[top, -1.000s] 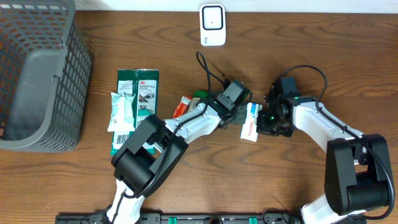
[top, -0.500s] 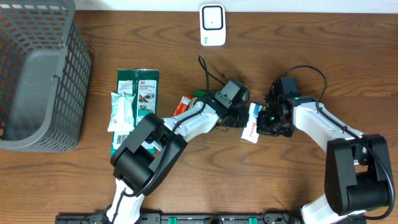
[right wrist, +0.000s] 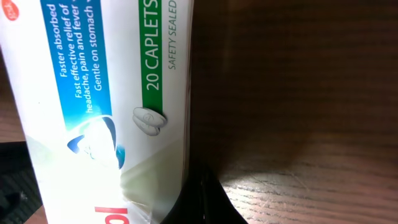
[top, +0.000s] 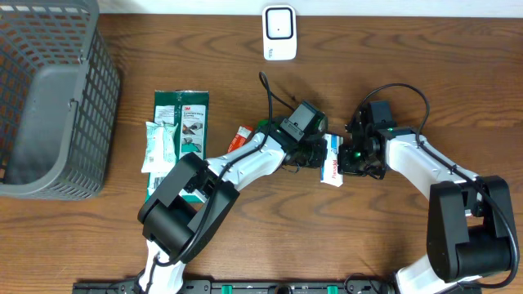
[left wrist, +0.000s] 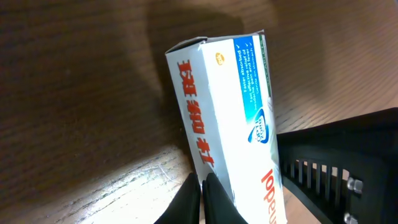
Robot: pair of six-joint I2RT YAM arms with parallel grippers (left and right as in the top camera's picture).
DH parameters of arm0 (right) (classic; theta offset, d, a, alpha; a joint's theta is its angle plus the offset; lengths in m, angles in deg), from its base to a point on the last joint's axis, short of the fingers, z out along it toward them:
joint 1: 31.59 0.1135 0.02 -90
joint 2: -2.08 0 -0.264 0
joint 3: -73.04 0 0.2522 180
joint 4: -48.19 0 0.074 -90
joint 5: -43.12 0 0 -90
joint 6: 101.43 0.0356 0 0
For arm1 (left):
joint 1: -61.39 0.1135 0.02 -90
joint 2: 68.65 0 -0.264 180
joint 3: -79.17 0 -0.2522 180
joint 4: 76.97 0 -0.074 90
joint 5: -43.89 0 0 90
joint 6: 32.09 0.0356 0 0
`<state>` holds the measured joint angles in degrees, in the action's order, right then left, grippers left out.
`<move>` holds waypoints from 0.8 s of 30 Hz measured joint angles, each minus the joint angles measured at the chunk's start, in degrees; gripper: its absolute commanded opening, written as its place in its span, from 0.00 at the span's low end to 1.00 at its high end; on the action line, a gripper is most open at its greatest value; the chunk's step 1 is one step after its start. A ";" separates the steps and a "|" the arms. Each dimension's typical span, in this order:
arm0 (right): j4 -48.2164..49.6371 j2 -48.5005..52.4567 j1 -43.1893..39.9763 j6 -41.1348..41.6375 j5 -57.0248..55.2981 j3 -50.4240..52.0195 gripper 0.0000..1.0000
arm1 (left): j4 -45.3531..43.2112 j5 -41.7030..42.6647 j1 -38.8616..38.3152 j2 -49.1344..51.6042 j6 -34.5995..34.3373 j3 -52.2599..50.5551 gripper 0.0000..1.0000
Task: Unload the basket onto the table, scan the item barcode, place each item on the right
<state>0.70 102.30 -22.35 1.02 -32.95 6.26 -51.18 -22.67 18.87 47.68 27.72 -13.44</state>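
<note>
The item is a white caplet box with blue, green and red print, lying mid-table between my two grippers. My left gripper is shut with nothing between its fingers. In the left wrist view the left gripper rests against the side of the box. My right gripper is also shut and empty. In the right wrist view the right gripper presses the opposite side of the box. No barcode shows on the faces in view. A white scanner stands at the far edge.
A grey wire basket fills the far left. A green 3M packet and a white tube pack lie left of centre. A small orange item and a green one lie under the left arm.
The box has slid slightly right and turned a little more upright between the two shut grippers. The left gripper nudged right with it; the right arm barely moved.
</note>
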 measured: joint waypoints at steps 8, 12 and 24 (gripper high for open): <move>1.27 0.00 0.07 -3.61 -0.26 0.24 0.01 | 0.09 0.46 0.00 0.00 0.00 0.00 0.08; 3.58 -0.07 0.79 -4.42 -0.79 0.63 0.01 | 0.00 1.33 0.00 -0.11 0.00 0.00 0.08; 4.68 -0.17 2.99 -5.09 0.61 1.11 0.02 | 0.35 4.59 -0.92 -3.96 -0.26 -0.09 0.08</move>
<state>5.37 102.13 -19.36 -4.07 -32.34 7.38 -50.83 -18.08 17.95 43.73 27.45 -13.53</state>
